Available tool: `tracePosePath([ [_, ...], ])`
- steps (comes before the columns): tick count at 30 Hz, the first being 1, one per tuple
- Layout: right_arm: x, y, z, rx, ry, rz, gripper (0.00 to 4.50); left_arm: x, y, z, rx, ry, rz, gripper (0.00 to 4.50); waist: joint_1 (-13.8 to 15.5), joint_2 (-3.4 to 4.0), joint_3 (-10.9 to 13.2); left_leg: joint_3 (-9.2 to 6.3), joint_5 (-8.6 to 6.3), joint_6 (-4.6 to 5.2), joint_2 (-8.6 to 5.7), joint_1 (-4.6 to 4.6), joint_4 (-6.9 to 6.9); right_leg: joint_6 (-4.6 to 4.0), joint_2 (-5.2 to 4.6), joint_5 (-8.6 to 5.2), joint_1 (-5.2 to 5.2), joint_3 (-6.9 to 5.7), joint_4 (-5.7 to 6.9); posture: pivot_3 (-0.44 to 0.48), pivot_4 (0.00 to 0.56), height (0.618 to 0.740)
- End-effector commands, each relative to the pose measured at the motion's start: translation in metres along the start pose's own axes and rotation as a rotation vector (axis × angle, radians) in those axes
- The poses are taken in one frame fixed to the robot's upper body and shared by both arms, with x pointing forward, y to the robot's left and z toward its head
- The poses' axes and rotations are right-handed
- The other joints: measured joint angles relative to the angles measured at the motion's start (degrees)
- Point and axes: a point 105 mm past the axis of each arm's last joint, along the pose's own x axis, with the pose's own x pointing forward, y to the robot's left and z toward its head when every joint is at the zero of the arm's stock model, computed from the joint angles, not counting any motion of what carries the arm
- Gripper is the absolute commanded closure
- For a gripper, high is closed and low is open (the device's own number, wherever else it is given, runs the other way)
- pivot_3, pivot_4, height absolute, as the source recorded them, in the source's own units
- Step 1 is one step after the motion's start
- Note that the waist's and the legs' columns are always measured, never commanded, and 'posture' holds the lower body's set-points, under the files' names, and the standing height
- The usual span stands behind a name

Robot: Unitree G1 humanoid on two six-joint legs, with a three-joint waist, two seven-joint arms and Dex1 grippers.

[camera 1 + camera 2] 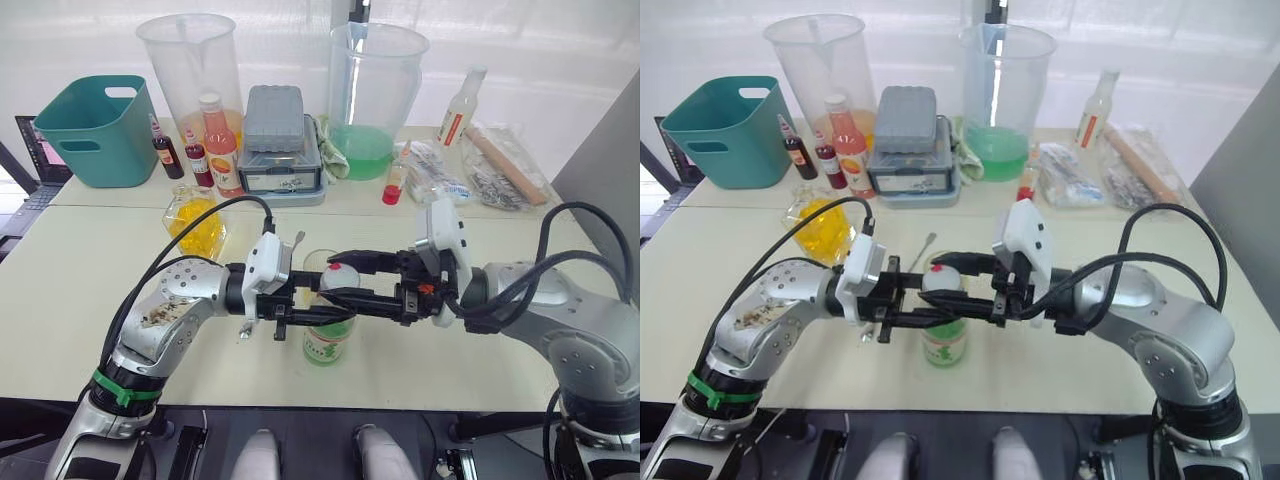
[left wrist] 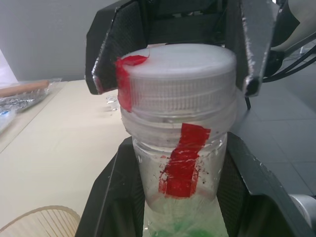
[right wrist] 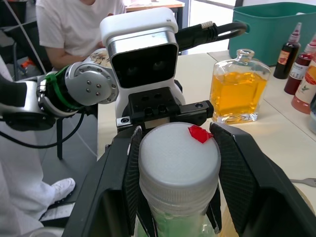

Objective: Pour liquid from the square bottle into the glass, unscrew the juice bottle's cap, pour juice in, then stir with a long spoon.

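The tall slim clear greenish juice bottle with the green-and-white label (image 1: 328, 340) is seen standing upright on the pale bench (image 1: 80, 270), directly between the two tools. The left tool (image 1: 318, 318) is pressed together on the bottle's neck just under the cap, and the right tool (image 1: 338, 275) is pinched on the small round white screw cap with a red mark (image 3: 178, 159), one black finger on each side of it. The bottle is judged to be light, smooth plastic, so it could twist in the hold; the ribbed cap rim gives the better purchase, and the neck under the collar is the sound place for the steadying hold. The cap is small and could slip out once it is freed. Just behind the tools, the small clear straight-sided glass (image 1: 318, 262) is partly hidden by them; its contents cannot be made out. Beyond the left tool, the squat clear square bottle of yellow-orange liquid (image 3: 239, 88) stands apart, fragile glass to be kept clear of. The thin silver long spoon (image 1: 924, 247) lies on the bench just past the glass. Open bench is seen to either outer side of the tools, while the near edge lies close below the bottle, so little room is judged to be left on that side.
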Motion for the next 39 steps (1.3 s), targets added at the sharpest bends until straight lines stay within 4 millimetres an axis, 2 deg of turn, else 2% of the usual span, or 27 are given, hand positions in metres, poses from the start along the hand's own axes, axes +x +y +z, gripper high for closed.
tracePosePath([
  [1, 0.003, 0.008, -0.001, -0.065, 0.02, 0.156, 2.77, -0.002, 0.004, -0.011, -0.003, 0.068, 0.066, 3.03, 0.0, 0.0, 0.0, -0.01, 0.0, 0.0, 0.0, 0.0, 0.0, 0.0, 0.0, 0.0, 0.01, -0.01, 0.0, 0.0, 0.15, 0.739],
  [5, 0.009, 0.008, -0.006, -0.167, 0.068, 0.418, 2.77, -0.005, 0.002, -0.012, -0.002, 0.081, 0.089, 3.03, -0.42, 0.02, 0.0, 0.01, 0.0, 0.0, 0.01, 0.03, 0.02, 0.01, 0.0, 0.0, 0.01, 0.0, 0.0, 0.0, 0.15, 0.739],
  [9, 0.015, -0.013, -0.007, -0.212, 0.137, 0.61, 2.77, -0.009, 0.0, -0.013, 0.007, 0.096, 0.129, 3.03, -0.64, 0.02, 0.0, 0.1, 0.0, 0.0, 0.05, 0.13, 0.02, 0.03, 0.01, 0.01, 0.03, 0.01, 0.0, 0.0, 0.15, 0.739],
  [12, 0.018, -0.024, -0.002, -0.258, 0.154, 0.677, 2.77, -0.012, 0.002, -0.014, 0.017, 0.106, 0.16, 3.03, -0.45, 0.02, 0.0, 0.05, 0.0, 0.0, 0.06, 0.17, 0.01, 0.27, 0.02, 0.15, 0.07, -0.02, 0.08, 0.0, 0.15, 0.739],
  [14, 0.017, -0.027, 0.007, -0.242, 0.144, 0.701, 1.75, -0.012, 0.002, -0.014, 0.019, 0.104, 0.171, 3.03, -0.35, 0.02, -0.01, 0.04, 0.0, 0.0, 0.06, 0.13, 0.0, 0.31, 0.03, 0.18, 0.05, -0.03, 0.08, 0.0, 0.15, 0.739],
  [19, 0.01, -0.024, 0.025, -0.205, 0.09, 0.718, 0.03, -0.012, 0.0, -0.014, 0.017, 0.098, 0.178, 3.03, -0.32, 0.02, 0.0, 0.01, 0.0, 0.0, 0.04, 0.01, 0.0, 0.32, 0.02, 0.2, -0.06, -0.03, 0.12, 0.0, 0.15, 0.739],
  [20, 0.008, -0.022, 0.027, -0.196, 0.082, 0.715, 0.01, -0.012, 0.0, -0.013, 0.017, 0.097, 0.179, 3.03, -0.32, 0.02, 0.0, 0.01, 0.0, 0.0, 0.04, 0.02, 0.0, 0.32, 0.02, 0.2, -0.06, -0.03, 0.13, 0.0, 0.15, 0.739],
  [25, -0.007, -0.014, 0.032, -0.142, 0.035, 0.589, 0.01, -0.01, -0.003, -0.014, 0.012, 0.088, 0.158, 3.03, -0.07, 0.02, 0.0, 0.0, 0.0, 0.0, 0.03, 0.0, 0.0, 0.33, 0.02, 0.2, -0.05, -0.03, 0.12, 0.0, 0.15, 0.739],
  [28, -0.01, -0.011, 0.032, -0.139, 0.003, 0.451, 0.01, -0.008, -0.002, -0.016, 0.008, 0.08, 0.142, 3.03, -0.12, 0.02, 0.0, -0.01, 0.0, 0.0, 0.03, 0.01, 0.0, 0.31, 0.02, 0.19, -0.06, -0.03, 0.12, 0.0, 0.15, 0.739],
  [36, -0.006, -0.007, 0.013, -0.083, -0.021, 0.008, 0.01, 0.0, 0.003, -0.02, -0.009, 0.053, 0.075, 3.03, 0.53, 0.0, -0.02, -0.01, 0.0, -0.01, 0.01, -0.01, 0.03, 0.23, 0.02, 0.13, -0.02, -0.02, 0.06, 0.0, 0.15, 0.739],
  [39, -0.007, -0.005, 0.011, -0.07, -0.018, -0.058, 0.01, 0.0, 0.003, -0.021, -0.007, 0.051, 0.049, 3.03, 0.63, 0.0, -0.02, 0.03, 0.01, -0.01, -0.01, -0.05, 0.03, 0.09, -0.01, 0.05, -0.04, 0.01, 0.01, 0.0, 0.15, 0.739],
])
